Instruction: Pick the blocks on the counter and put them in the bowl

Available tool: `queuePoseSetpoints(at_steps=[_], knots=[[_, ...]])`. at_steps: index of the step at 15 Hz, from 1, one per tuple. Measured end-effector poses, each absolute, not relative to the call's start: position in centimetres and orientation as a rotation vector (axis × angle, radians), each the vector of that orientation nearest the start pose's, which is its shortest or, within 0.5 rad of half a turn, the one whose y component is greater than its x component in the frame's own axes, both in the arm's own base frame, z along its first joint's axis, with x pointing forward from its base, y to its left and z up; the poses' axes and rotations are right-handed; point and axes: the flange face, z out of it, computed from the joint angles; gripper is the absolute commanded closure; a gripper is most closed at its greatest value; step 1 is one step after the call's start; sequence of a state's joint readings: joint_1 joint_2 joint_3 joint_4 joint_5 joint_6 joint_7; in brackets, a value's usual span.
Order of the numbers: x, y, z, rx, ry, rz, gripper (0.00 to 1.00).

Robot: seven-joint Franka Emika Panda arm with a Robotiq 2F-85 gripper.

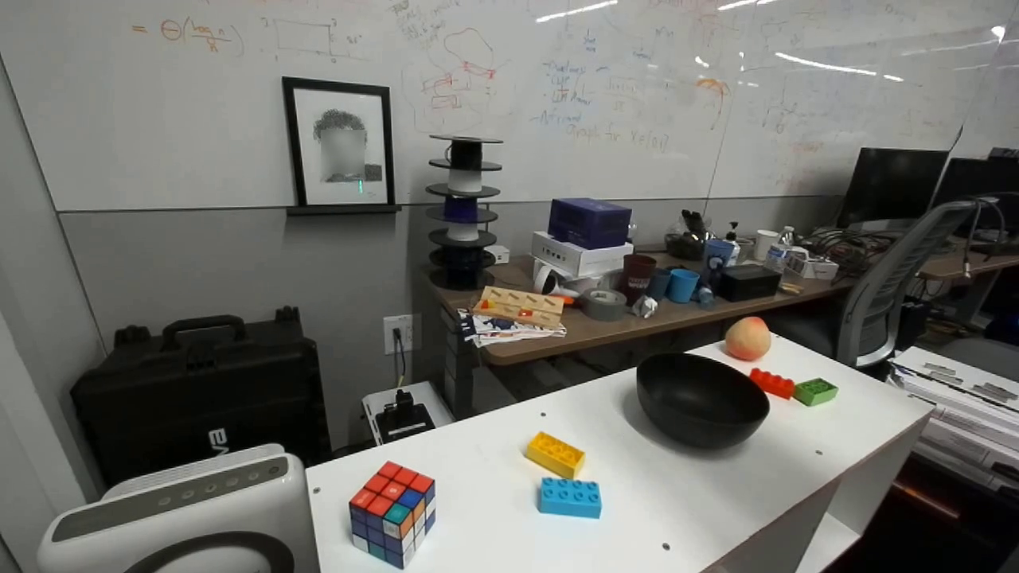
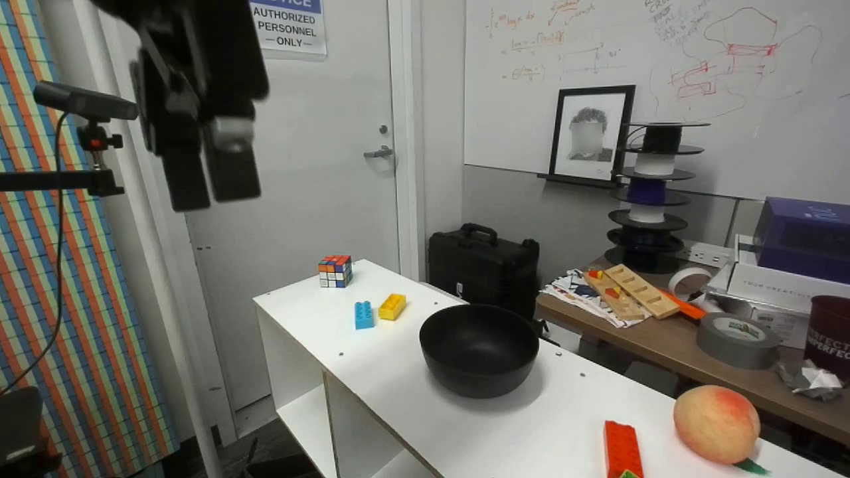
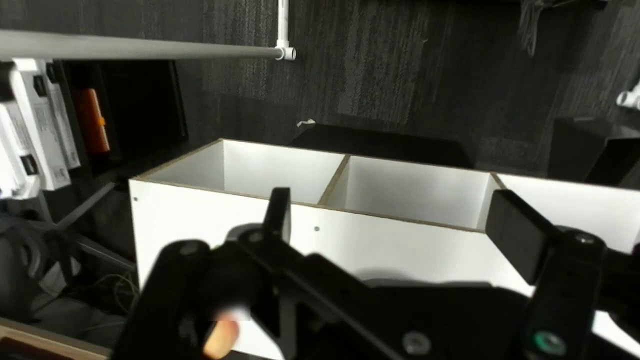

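The white counter (image 1: 486, 517) carries the black bowl (image 1: 700, 402), which looks empty inside. A yellow block (image 1: 555, 454) and a blue block (image 1: 570, 497) lie close together on the cube side of the bowl, also seen in an exterior view as yellow (image 2: 392, 307) and blue (image 2: 363, 315). A red block (image 1: 771, 383) and a green block (image 1: 815, 391) lie on the bowl's far side. My gripper (image 2: 211, 179) hangs high above the counter. In the wrist view my gripper (image 3: 400, 225) is open with nothing between its fingers; its body hides most blocks there.
A puzzle cube (image 1: 392, 513) stands at one counter end. A peach-like orange ball (image 1: 747, 338) sits near the red block. A brown desk (image 1: 541, 346) with boxes and cups runs behind the counter. Open compartments (image 3: 415, 190) show in the counter's front.
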State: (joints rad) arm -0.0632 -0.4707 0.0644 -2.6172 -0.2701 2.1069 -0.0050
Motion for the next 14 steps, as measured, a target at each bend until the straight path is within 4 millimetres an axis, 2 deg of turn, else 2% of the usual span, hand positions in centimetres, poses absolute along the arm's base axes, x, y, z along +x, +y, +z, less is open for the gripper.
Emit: queuePoseSetpoints(at_steps=[4,7,10,14], knots=[[41.7,4.6,32.6,-3.402,-0.684,0.123,0.00],[44.2,7.1,27.2,-3.360,-1.034,0.091,0.00],[47.0,9.1,22.4,-3.272,-1.345,-0.019,0.00],[50.3,13.2,17.1,-3.103,-1.548,-0.184,0.00]])
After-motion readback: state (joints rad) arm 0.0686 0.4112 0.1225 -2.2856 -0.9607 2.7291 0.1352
